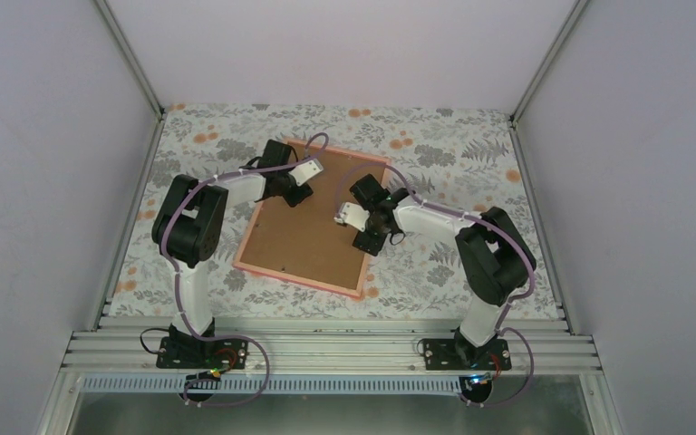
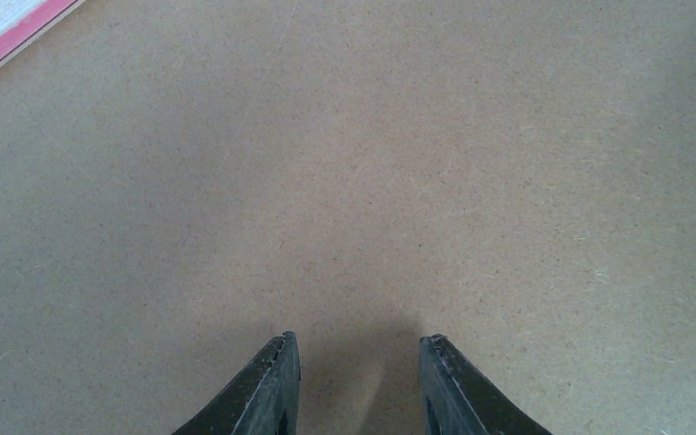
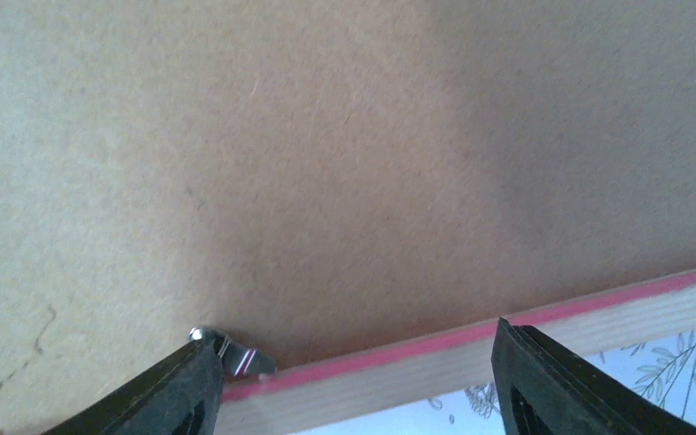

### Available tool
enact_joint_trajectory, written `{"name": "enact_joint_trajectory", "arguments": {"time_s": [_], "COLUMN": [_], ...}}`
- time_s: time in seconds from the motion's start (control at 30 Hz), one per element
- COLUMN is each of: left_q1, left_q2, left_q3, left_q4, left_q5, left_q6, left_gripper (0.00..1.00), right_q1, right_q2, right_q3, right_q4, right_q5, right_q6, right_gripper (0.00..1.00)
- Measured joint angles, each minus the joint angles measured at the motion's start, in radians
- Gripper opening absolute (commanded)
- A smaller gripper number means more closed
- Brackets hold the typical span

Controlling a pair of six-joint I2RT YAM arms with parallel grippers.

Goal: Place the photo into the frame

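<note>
Brown fibreboard backing (image 1: 313, 217) sitting inside thin pink rectangular frame (image 3: 471, 349), photo unseen, likely beneath; left gripper (image 2: 358, 337) hovering mid-frame, parted, empty; right gripper (image 3: 352, 331) gaping by one of frame's metal tabs (image 3: 236, 355); fastening probably remaining.

Standing here I count two grippers, the left gripper (image 2: 358, 343) and the right gripper (image 3: 353, 331), with four dark fingers (image 2: 263, 390) between them, one pink frame (image 1: 294, 281), one brown backing board (image 1: 313, 222), several small metal tabs (image 3: 236, 355) and one flower-patterned table (image 1: 435, 154)
</note>
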Motion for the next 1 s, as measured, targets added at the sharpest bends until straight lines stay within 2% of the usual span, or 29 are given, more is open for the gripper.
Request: {"name": "enact_joint_trajectory", "arguments": {"time_s": [0.23, 0.47, 0.6, 0.8, 1.0], "left_q1": [0.003, -0.010, -0.097, -0.256, -0.371], "left_q2": [-0.041, -0.239, -0.317, -0.279, -0.215], "left_q3": [-0.030, -0.127, -0.174, -0.185, -0.217], "left_q4": [-0.020, -0.018, 0.007, 0.025, 0.038], "left_q5": [0.030, 0.184, 0.272, 0.303, 0.278], "left_q6": [0.000, 0.007, 0.024, -0.025, -0.078], "left_gripper": [0.36, 0.33, 0.29, 0.28, 0.23], "right_q1": [-0.055, -0.235, -0.340, -0.470, -0.497], "right_q2": [0.000, -0.072, -0.088, -0.087, -0.061], "right_q3": [0.091, 0.094, 0.054, -0.022, -0.050], "right_q4": [-0.089, -0.073, -0.051, -0.040, -0.020], "right_q5": [-0.097, -0.249, -0.348, -0.531, -0.681], "right_q6": [0.053, 0.229, 0.309, 0.399, 0.443], "right_gripper": [0.69, 0.68, 0.67, 0.63, 0.62]}}
